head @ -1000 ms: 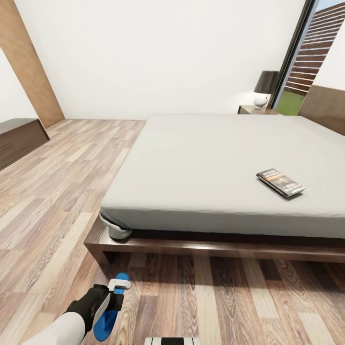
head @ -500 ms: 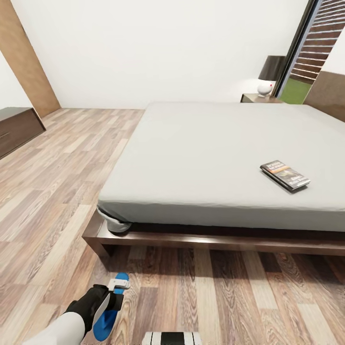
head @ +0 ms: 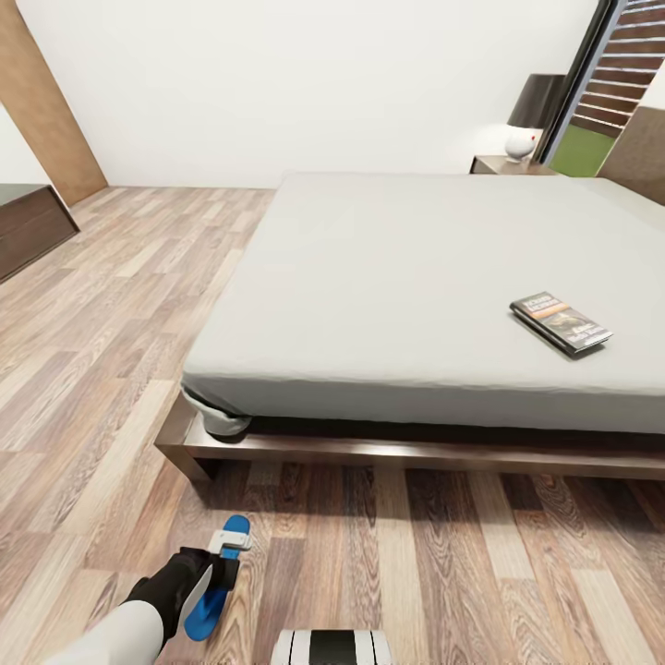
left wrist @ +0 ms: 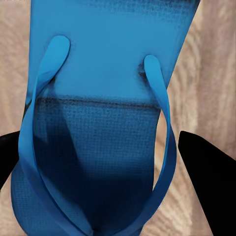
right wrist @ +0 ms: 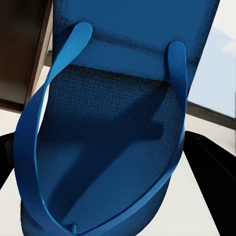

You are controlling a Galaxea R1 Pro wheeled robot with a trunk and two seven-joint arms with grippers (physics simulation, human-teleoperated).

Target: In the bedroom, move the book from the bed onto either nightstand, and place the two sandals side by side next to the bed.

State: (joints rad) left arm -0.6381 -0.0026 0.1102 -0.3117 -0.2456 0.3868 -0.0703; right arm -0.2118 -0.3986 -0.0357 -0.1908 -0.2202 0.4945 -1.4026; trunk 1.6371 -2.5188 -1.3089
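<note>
The grey-mattressed bed [head: 388,277] takes up the middle of the head view, and the book [head: 561,322] lies flat near its right front part. A nightstand [head: 503,165] stands behind the bed's far corner. Low at the left, above the floor in front of the bed's foot, my left gripper [head: 222,559] is shut on a blue sandal [head: 208,600]. The left wrist view has that sandal [left wrist: 113,59] between black fingers [left wrist: 204,182]. In the right wrist view my right gripper [right wrist: 105,152] is shut on the other sandal [right wrist: 132,34].
A lamp [head: 531,115] with a dark shade stands on the nightstand, beside a black-framed window [head: 610,92]. A long dark dresser [head: 28,226] is against the left wall. Wood-plank floor [head: 111,351] runs along the bed's left side and foot. My base [head: 332,646] shows at the bottom edge.
The whole head view has shifted, so the camera has moved, with the bed sitting a little higher in frame. The left gripper keeps its hold on the sandal.
</note>
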